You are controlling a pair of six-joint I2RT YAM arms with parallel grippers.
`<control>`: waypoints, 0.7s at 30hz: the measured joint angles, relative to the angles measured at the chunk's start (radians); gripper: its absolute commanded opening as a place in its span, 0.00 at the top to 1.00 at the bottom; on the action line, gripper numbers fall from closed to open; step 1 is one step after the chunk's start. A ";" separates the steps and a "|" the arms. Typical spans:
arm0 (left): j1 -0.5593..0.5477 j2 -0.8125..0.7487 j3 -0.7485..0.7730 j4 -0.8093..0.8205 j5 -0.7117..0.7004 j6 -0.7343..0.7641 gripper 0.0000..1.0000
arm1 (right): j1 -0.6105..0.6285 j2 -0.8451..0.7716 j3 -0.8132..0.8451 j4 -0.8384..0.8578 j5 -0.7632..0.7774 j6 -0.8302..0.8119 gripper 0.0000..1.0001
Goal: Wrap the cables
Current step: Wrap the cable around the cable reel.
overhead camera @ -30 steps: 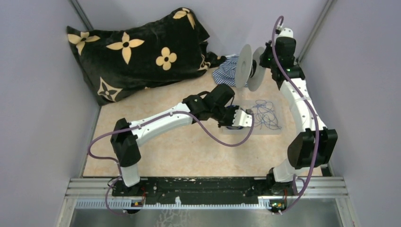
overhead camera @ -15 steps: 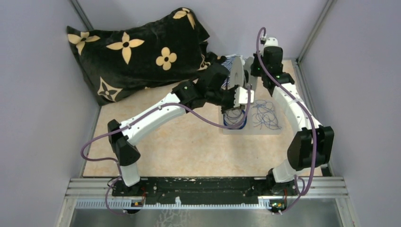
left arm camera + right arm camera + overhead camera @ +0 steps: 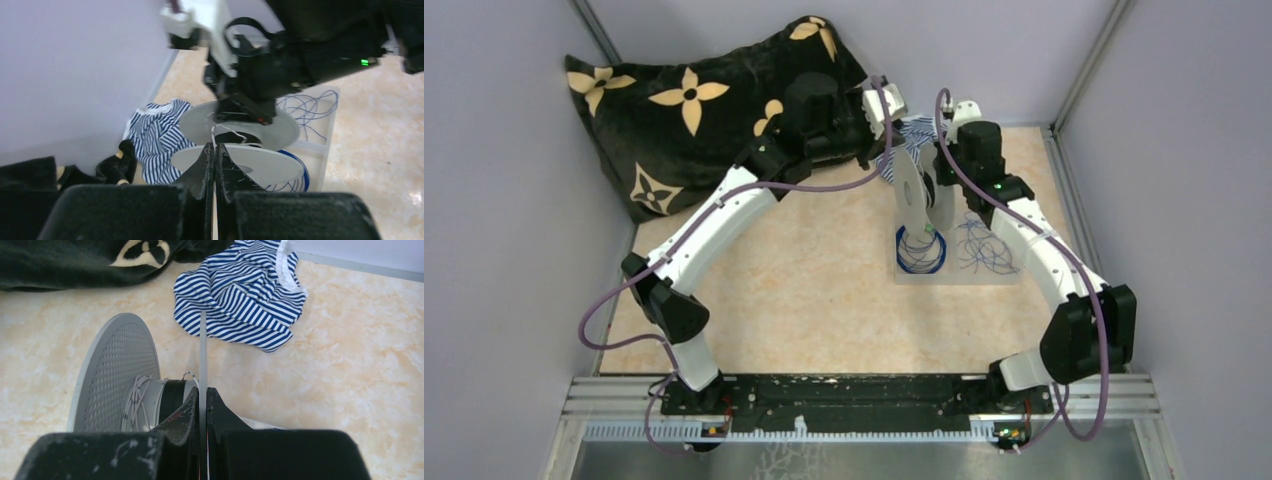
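Note:
A dark blue ring coil of cable point(image 3: 921, 250) lies in a white tray point(image 3: 1004, 281), with a loose blue tangle point(image 3: 986, 245) to its right. My right gripper point(image 3: 946, 190) is shut on one flange point(image 3: 202, 350) of a pale round spool point(image 3: 913, 193), held upright over the coil. Whitish cable point(image 3: 136, 401) is wound on the spool's core. My left gripper point(image 3: 892, 103) is at the back by the wall. In the left wrist view it point(image 3: 215, 150) is shut on a thin whitish cable end point(image 3: 223, 131) leading from the spool core. The coil point(image 3: 301, 171) and the tangle point(image 3: 307, 106) also show there.
A black pillow with tan flowers point(image 3: 704, 100) fills the back left corner. A blue and white striped cloth point(image 3: 916, 133) lies at the back wall behind the spool, also in the right wrist view point(image 3: 240, 295). Purple walls close in on three sides.
My left gripper rose from the tray and swung to the back wall, drawing the whitish cable with it. My right arm brought the spool forward and left, over the blue coil.

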 measured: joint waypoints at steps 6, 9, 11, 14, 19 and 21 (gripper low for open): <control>0.066 0.000 0.002 0.043 -0.035 -0.048 1.00 | 0.009 -0.039 -0.042 0.006 -0.061 -0.041 1.00; 0.094 0.000 0.000 0.061 -0.048 -0.058 1.00 | 0.009 -0.065 -0.055 0.004 -0.095 -0.058 1.00; 0.115 0.000 -0.010 0.079 -0.053 -0.064 1.00 | 0.009 -0.082 -0.055 0.004 -0.120 -0.072 1.00; 0.157 0.000 -0.043 0.111 -0.053 -0.067 1.00 | 0.009 -0.108 -0.055 0.002 -0.156 -0.090 1.00; 0.214 0.001 -0.132 0.146 -0.032 -0.058 0.99 | 0.009 -0.140 -0.054 -0.026 -0.221 -0.122 1.00; 0.228 0.001 -0.166 0.156 -0.015 -0.047 1.00 | 0.009 -0.144 -0.054 -0.047 -0.245 -0.133 1.00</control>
